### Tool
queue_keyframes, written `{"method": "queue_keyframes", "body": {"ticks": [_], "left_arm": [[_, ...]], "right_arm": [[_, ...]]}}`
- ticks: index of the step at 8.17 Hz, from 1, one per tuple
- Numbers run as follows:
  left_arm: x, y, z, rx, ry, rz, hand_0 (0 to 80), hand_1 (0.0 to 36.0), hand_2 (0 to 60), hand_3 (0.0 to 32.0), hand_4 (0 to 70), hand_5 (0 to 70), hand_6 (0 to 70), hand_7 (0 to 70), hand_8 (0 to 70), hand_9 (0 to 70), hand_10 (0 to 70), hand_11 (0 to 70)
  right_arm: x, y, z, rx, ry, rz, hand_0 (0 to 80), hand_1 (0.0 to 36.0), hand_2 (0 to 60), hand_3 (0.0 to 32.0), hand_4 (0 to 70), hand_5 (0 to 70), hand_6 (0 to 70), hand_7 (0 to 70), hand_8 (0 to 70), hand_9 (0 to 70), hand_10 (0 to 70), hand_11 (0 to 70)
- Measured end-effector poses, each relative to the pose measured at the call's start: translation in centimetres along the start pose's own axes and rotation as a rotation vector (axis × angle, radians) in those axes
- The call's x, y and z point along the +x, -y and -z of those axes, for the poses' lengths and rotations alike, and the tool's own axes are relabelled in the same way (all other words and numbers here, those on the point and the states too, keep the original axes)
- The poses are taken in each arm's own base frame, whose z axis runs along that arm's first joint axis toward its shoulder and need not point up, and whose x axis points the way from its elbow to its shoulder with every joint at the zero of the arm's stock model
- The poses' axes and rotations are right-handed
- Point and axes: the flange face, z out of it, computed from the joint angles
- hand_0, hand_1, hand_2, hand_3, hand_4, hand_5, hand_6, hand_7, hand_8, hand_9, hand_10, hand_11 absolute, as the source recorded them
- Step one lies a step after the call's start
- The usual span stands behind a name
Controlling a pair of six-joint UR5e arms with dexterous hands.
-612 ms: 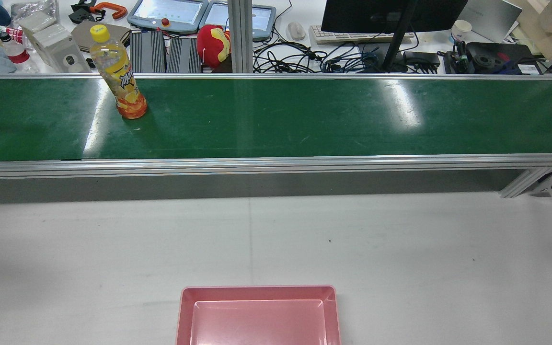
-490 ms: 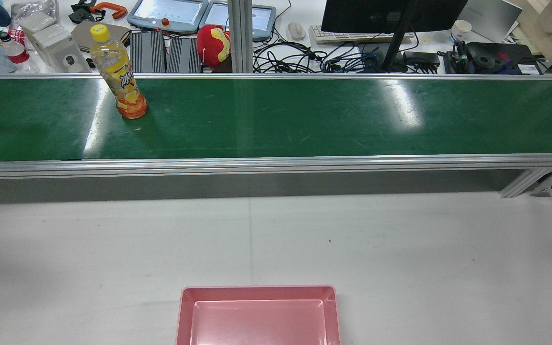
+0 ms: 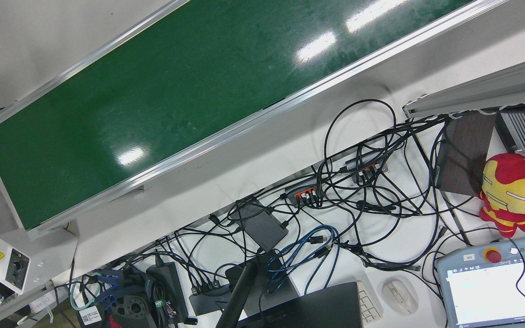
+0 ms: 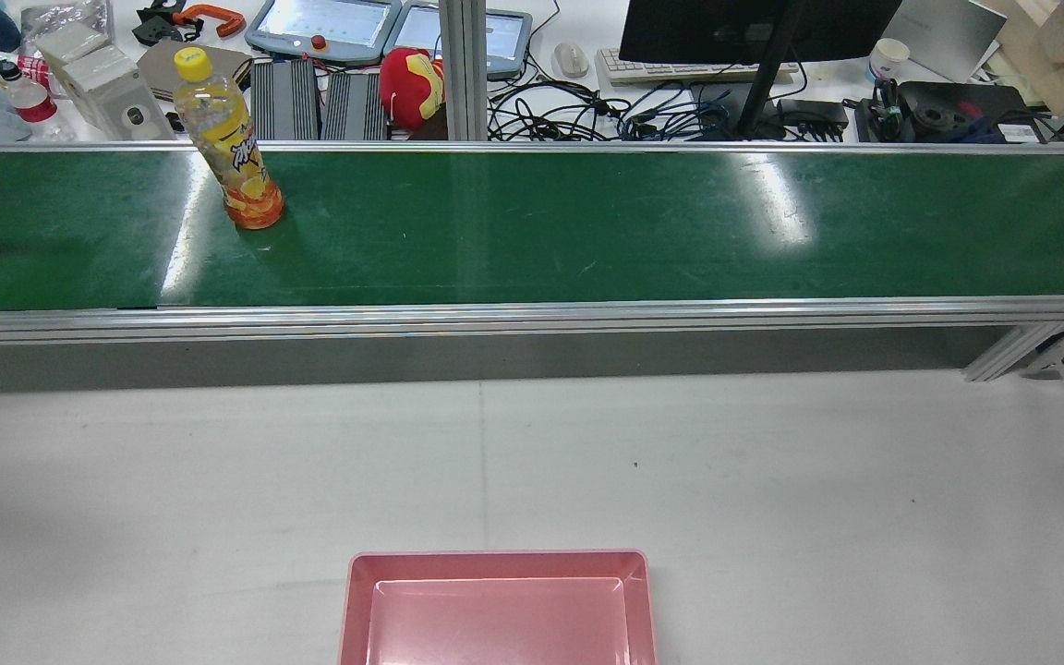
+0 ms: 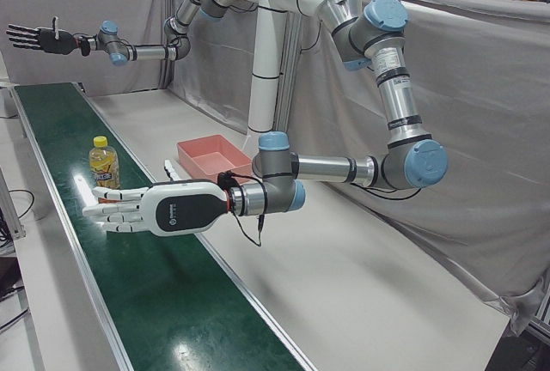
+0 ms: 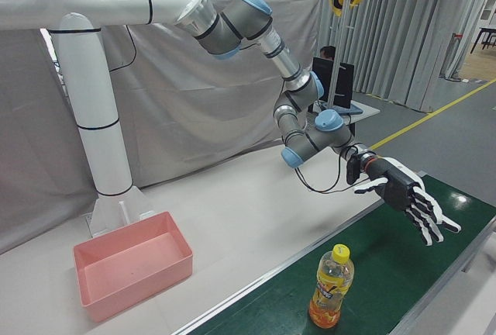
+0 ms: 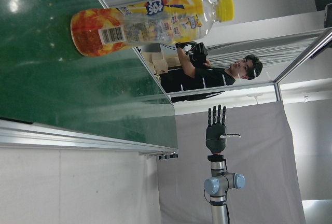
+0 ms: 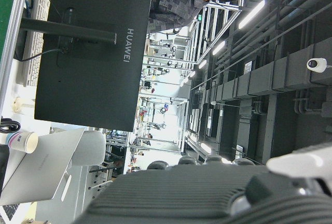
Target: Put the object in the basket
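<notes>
A yellow-capped orange drink bottle [image 4: 238, 157] stands upright on the green conveyor belt [image 4: 587, 231], towards its left end. It also shows in the left-front view [image 5: 104, 167], the right-front view [image 6: 331, 287] and the left hand view [image 7: 150, 22]. My left hand [image 5: 142, 209] hovers over the belt a short way from the bottle, open with fingers spread and not touching it; it also shows in the right-front view [image 6: 408, 202]. My right hand [image 5: 39, 39] is open, held high over the far end of the belt. The pink basket [image 4: 495, 558] sits empty on the white table.
Behind the belt is a cluttered desk with a monitor [image 4: 754, 28], tangled cables [image 3: 358, 182], teach pendants and a red plush toy [image 4: 412, 85]. A white table [image 4: 772, 462] lies between belt and basket. A person [image 7: 207, 73] stands beyond the belt.
</notes>
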Motion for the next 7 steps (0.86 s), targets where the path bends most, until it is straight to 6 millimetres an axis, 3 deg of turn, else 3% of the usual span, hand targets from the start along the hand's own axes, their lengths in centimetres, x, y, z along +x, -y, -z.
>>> {"method": "queue_keyframes", "body": {"ticks": [2, 4, 7], "left_arm": [[-4.5, -3.1, -1.8, -0.011, -0.029, 0.01, 54.8, 17.5, 0.0, 3.6, 0.6, 20.3, 0.0, 0.0, 9.0, 11.8, 9.6, 16.2], [-9.5, -4.4, -1.9, -0.003, -0.054, 0.04, 54.6, 17.6, 0.0, 2.4, 1.3, 22.0, 0.0, 0.0, 9.1, 12.0, 9.3, 15.7], [-11.7, -4.8, -2.7, 0.019, -0.05, 0.034, 54.0, 17.3, 0.0, 1.8, 1.9, 22.6, 0.0, 0.0, 9.3, 12.1, 9.2, 15.5]], "right_arm": [[0.0, 0.0, 0.0, -0.001, 0.0, 0.0, 0.0, 0.0, 0.0, 0.0, 0.0, 0.0, 0.0, 0.0, 0.0, 0.0, 0.0, 0.0], [0.0, -0.1, 0.0, -0.001, 0.0, 0.0, 0.0, 0.0, 0.0, 0.0, 0.0, 0.0, 0.0, 0.0, 0.0, 0.0, 0.0, 0.0], [0.0, -0.1, 0.0, -0.001, 0.0, 0.0, 0.0, 0.0, 0.0, 0.0, 0.0, 0.0, 0.0, 0.0, 0.0, 0.0, 0.0, 0.0]]}}
